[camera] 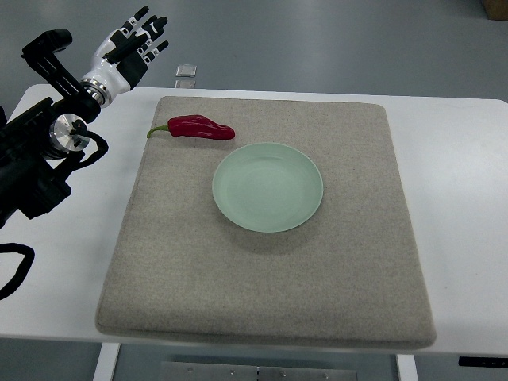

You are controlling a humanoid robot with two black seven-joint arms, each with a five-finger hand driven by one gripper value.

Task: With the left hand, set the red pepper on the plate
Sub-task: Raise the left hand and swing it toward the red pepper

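A red pepper (198, 128) with a green stem lies on the grey mat (262, 278), near its far left corner. A pale green plate (267, 186) sits on the mat just right of and nearer than the pepper, not touching it. My left hand (135, 44) is raised beyond the table's far left edge, up and to the left of the pepper, with its fingers spread and holding nothing. The right arm does not show.
The mat lies on a white table (452, 159). A small clear bracket (186, 74) stands at the table's far edge behind the pepper. My left arm's black links (36, 151) fill the left side over the table.
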